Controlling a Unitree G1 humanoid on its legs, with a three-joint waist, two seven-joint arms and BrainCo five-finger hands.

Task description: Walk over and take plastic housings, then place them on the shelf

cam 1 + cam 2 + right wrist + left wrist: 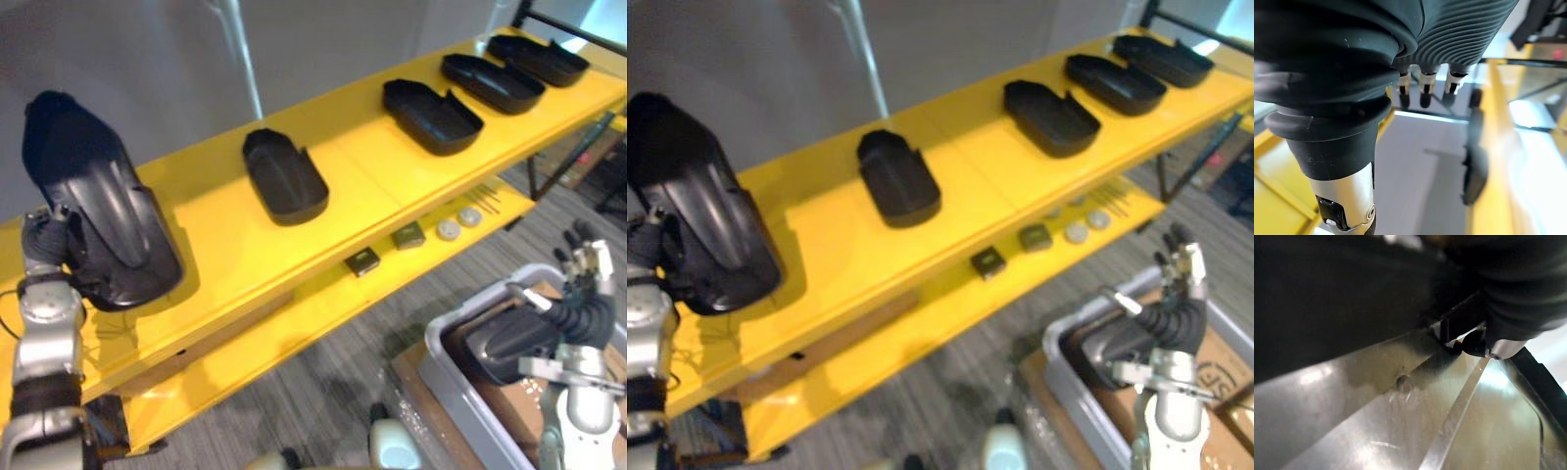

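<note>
The left robot hand (44, 240) sits at the near edge of a large black housing (103, 211). The housing stands tilted on the yellow shelf (225, 245), with its low end on the shelf just beside the hand and its far end raised against the grey wall. In the left wrist view one dark fingertip (1472, 341) touches the housing's rim. The rest of the fingers are hidden against the dark plastic, but the hand is closed on it.

Away from that hand, four more housings lie apart in a row along the shelf, hollow side up: the nearest housing (284, 176), the second housing (431, 116), the third housing (492, 82) and the last housing (539, 57).

The right robot hand (588, 279) is wide and holds nothing. Its fingers (1422, 93) are straight and point up. Just below and beside it is a grey bin (451, 377) with another black housing, the binned housing (500, 348), lying inside.

Between the two hands, a lower shelf (294, 323) carries two small dark squares (361, 260) and two pale discs (448, 229).
</note>
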